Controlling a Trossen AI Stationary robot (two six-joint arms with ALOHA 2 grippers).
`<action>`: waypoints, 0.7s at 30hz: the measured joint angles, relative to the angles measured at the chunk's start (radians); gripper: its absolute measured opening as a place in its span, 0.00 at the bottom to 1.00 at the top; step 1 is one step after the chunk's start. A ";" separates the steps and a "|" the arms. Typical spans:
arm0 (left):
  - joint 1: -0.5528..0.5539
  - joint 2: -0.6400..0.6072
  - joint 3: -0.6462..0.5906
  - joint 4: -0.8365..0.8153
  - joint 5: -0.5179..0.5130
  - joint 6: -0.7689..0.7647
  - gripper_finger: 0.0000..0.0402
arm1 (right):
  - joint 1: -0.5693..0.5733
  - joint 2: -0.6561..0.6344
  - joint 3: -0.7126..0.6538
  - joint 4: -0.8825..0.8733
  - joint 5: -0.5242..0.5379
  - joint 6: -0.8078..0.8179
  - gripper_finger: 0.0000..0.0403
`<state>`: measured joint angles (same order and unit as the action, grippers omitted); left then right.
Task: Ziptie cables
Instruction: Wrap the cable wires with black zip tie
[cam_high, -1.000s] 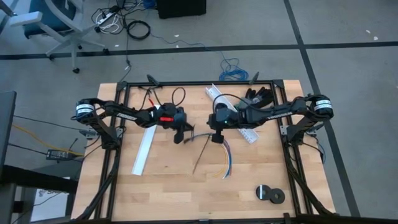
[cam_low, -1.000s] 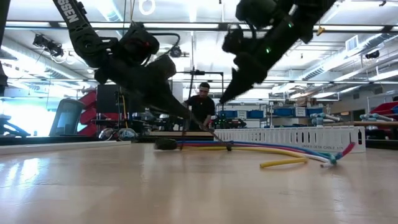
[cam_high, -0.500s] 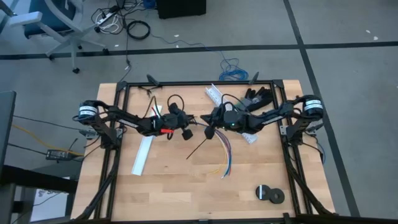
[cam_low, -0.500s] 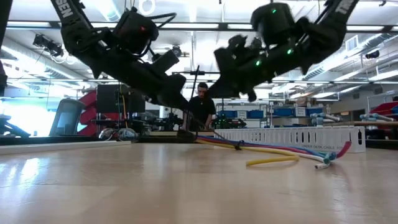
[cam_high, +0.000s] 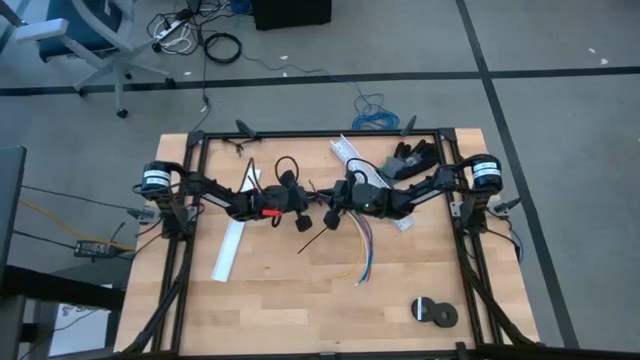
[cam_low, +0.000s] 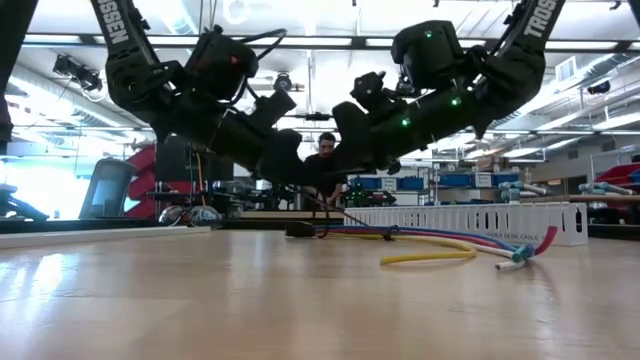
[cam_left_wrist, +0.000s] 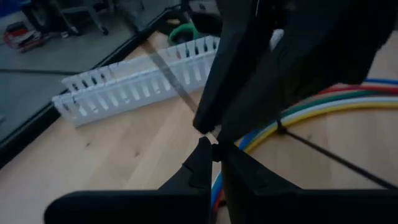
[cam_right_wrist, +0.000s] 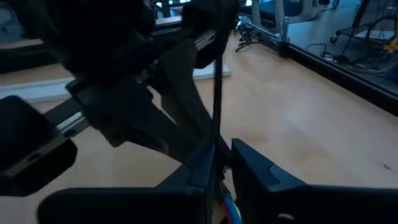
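- My left gripper (cam_high: 312, 201) and right gripper (cam_high: 330, 200) sit nose to nose over the middle of the table (cam_high: 280, 300), fingertips almost touching, both raised above the wood in the low view.
- In my left wrist view the left gripper (cam_left_wrist: 214, 152) has its fingers drawn together to a narrow slit with a thin black strip between them; I read that as pinched on the ziptie (cam_high: 318, 237).
- My right wrist view shows the right gripper (cam_right_wrist: 221, 155) likewise nearly closed, with a thin black strip rising straight up from between its tips, but its fingers stand slightly apart around the ziptie, not gripping it.
- From above, the ziptie's free length trails away from both grippers as a thin dark line slanting across the wood on the near side of them.
- The cables (cam_high: 362, 250) start right under the grippers at a small dark end that rests on the table in the low view (cam_low: 300, 230); from there the coloured wires fan out and curve away below the right gripper.
- In the left wrist view the cables (cam_left_wrist: 323, 109) run just past my fingertips, with a thin black band crossing them.
- The white slotted channel (cam_left_wrist: 134, 78) lies beyond the grippers, near the right arm.
- A person (cam_low: 322, 165) stands in the room behind, seen between the two grippers.
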<state>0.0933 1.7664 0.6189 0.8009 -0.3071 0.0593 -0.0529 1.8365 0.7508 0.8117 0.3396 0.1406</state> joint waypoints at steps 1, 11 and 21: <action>0.000 0.000 0.000 0.004 0.006 0.012 0.07 | 0.004 -0.002 -0.003 -0.003 -0.001 -0.009 0.14; 0.032 0.014 0.005 0.087 0.229 0.047 0.07 | 0.033 -0.217 -0.014 -0.387 0.040 -0.091 0.25; 0.055 0.243 0.165 0.085 0.323 0.033 0.07 | 0.049 -0.285 -0.014 -0.672 0.033 0.022 0.25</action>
<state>0.1482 2.0092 0.7835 0.8864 0.0161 0.0921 -0.0039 1.5520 0.7370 0.1397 0.3725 0.1630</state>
